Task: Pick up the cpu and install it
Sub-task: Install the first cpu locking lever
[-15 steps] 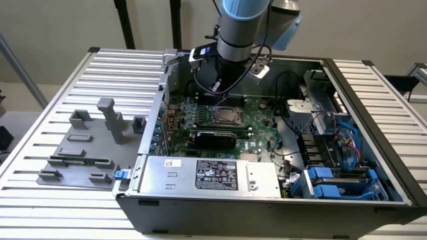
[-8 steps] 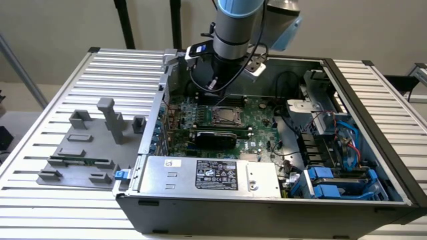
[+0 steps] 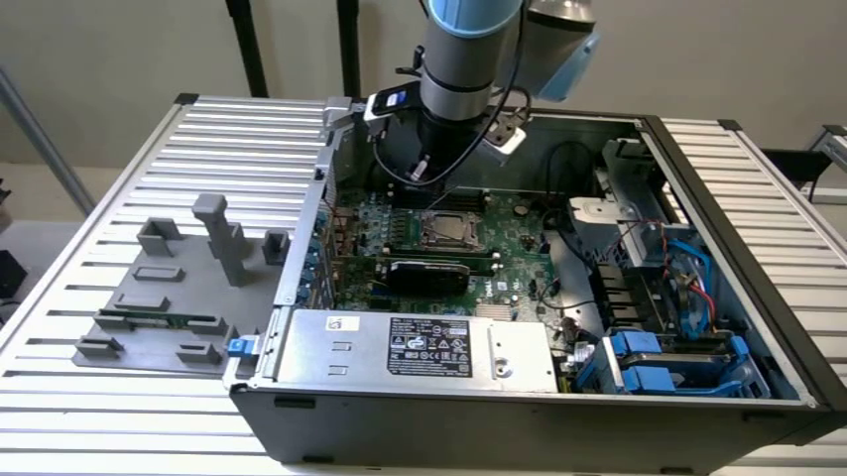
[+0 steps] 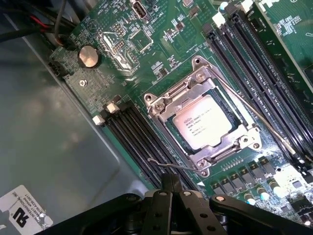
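Open computer case [image 3: 530, 416] lies on a ribbed metal table [image 3: 119, 198]; dark sheet-metal walls, the side panel off.

Green motherboard [image 4: 161, 54] inside, matte, crowded with small components. A round silver coin battery [image 4: 89, 56] sits near one edge.

The cpu [image 4: 204, 121] sits in the socket frame [image 4: 164, 105]: flat square chip, silvery-grey brushed top with fine print too small to read. The frame around it is bright stamped metal with screws at its corners, and a thin wire lever [image 4: 168, 165] runs along one side. In the exterior view the chip [image 3: 447, 226] shows as a pale square mid-board, directly below the arm.

Long black memory slots [image 4: 132, 134] flank the socket on both sides, some with white end clips.

The tool [image 4: 170, 185] is clenched, black fingers together, nothing between them. It hangs above the board just beside the socket, its tip close to the lever end; whether it touches cannot be told. Its upper body is cut off by the frame edge.

Grey power supply [image 3: 411, 347] with a printed label lies along the near wall. Blue drive brackets [image 3: 662, 362] and tangled cables sit at the exterior view's right. A grey moulded fixture tray [image 3: 166, 297] rests on the table at the exterior view's left, with a narrow green memory stick [image 3: 159, 320] in it.
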Controlling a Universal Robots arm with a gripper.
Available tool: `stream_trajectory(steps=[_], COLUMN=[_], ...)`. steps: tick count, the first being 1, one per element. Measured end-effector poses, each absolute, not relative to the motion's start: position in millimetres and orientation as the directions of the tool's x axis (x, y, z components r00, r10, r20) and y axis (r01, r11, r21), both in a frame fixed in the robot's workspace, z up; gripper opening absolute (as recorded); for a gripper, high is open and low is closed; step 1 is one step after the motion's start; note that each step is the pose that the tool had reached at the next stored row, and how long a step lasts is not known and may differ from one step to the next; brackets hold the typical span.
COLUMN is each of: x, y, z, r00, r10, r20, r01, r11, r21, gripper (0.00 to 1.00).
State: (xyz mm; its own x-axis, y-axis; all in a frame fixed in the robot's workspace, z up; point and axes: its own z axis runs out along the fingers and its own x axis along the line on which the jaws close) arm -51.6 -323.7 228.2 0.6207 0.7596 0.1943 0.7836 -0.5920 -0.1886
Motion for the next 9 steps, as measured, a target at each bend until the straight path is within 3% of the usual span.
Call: stream_trajectory(steps=[9], x=[-52], y=[-325], z=[218], r00=[0.620], r10=[0.761], r20=[0.189], r01=[0.784], r11=[-0.593], r21=[-0.183], gripper=[0.11])
